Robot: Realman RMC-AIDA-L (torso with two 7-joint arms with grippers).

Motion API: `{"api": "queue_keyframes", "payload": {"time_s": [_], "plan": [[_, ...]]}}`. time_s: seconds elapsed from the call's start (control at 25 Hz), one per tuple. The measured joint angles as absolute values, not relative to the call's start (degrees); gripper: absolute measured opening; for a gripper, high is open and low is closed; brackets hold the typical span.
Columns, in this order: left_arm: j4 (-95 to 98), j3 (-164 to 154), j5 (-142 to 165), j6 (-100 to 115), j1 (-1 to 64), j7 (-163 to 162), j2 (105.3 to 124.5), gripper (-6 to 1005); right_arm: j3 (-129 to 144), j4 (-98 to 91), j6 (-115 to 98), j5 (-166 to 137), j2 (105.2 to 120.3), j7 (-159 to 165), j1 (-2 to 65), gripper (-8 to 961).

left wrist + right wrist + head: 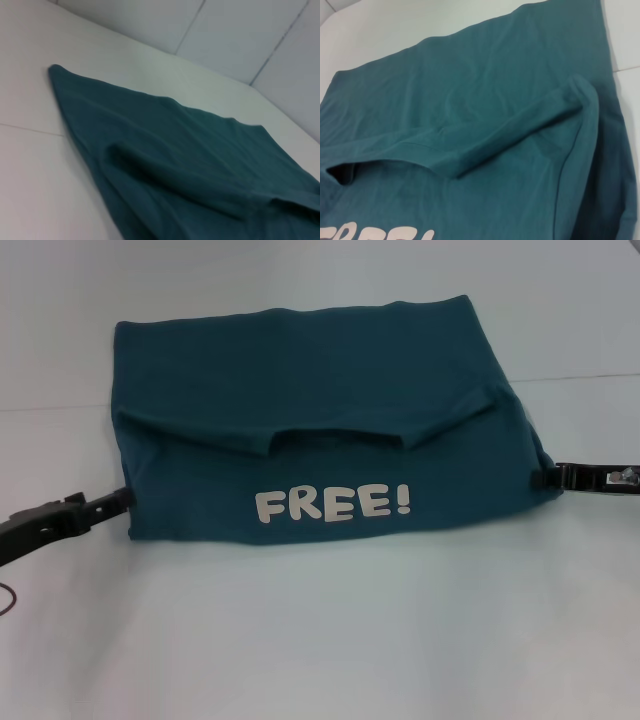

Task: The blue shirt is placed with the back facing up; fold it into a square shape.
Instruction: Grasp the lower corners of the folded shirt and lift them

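Note:
The blue shirt (310,420) lies on the white table (320,640), folded into a wide block. Its near part is turned over on top, so the off-white "FREE!" lettering (332,505) faces up, with the neck opening and the sleeve hems along the flap's far edge. My left gripper (122,499) is low at the shirt's left edge and touches it. My right gripper (540,480) is low at the shirt's right edge, against the cloth. The left wrist view shows the shirt's plain far part (190,155). The right wrist view shows the flap and a folded sleeve (570,115).
The white table carries a faint seam line (590,377) across its far part. A pale panelled wall (240,35) stands behind the table. A thin dark cable (6,600) hangs by my left arm at the near left.

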State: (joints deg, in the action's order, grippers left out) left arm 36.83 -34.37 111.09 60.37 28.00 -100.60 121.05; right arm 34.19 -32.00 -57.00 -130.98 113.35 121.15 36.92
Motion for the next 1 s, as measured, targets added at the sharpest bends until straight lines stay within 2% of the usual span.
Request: {"api": "queue_keyframes", "payload": {"time_s": [0.56, 1.0], "plan": [[36.1, -43.39, 111.35, 54.51, 28.59, -99.76, 122.38, 896, 34.3, -31.89, -56.88, -130.95, 113.5, 121.11, 37.13, 39], [36.09, -45.04, 111.36, 54.61, 28.71, -99.66, 122.66, 894, 34.39, -31.9, -56.93, -130.95, 113.54, 121.11, 36.96, 39]]}}
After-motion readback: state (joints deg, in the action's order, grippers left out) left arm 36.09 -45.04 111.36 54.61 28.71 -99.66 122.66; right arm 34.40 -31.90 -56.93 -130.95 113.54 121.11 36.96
